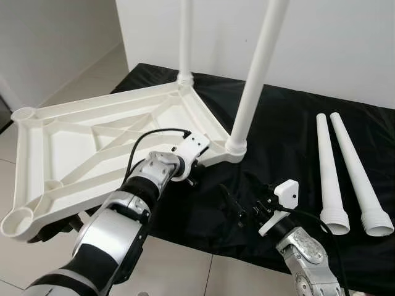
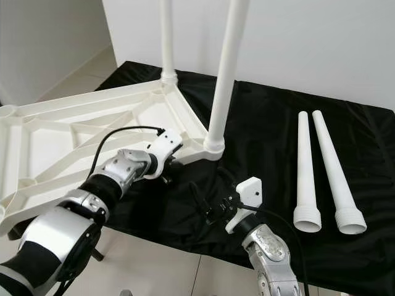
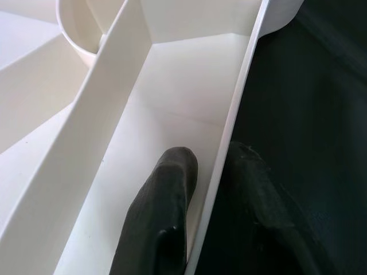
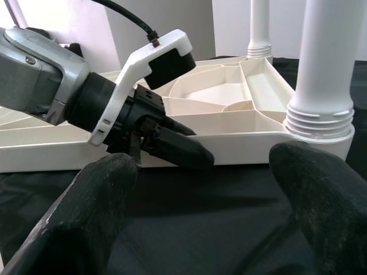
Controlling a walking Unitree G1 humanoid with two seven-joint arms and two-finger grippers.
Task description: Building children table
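The tabletop point(image 1: 92, 154) is lying upside down on the black cloth point(image 1: 290, 135), two legs point(image 1: 256, 74) fitted. The left gripper point(image 3: 212, 189) is pinching its rim; the right gripper point(image 4: 200, 200) is hovering spread and empty nearby. It should keep that rim steady while fetching a loose leg point(image 1: 327, 179).

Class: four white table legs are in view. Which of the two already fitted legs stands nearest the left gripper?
The nearer upright leg, in the corner socket beside the left gripper, which clamps the tabletop's rim. The other upright leg stands at the far corner.
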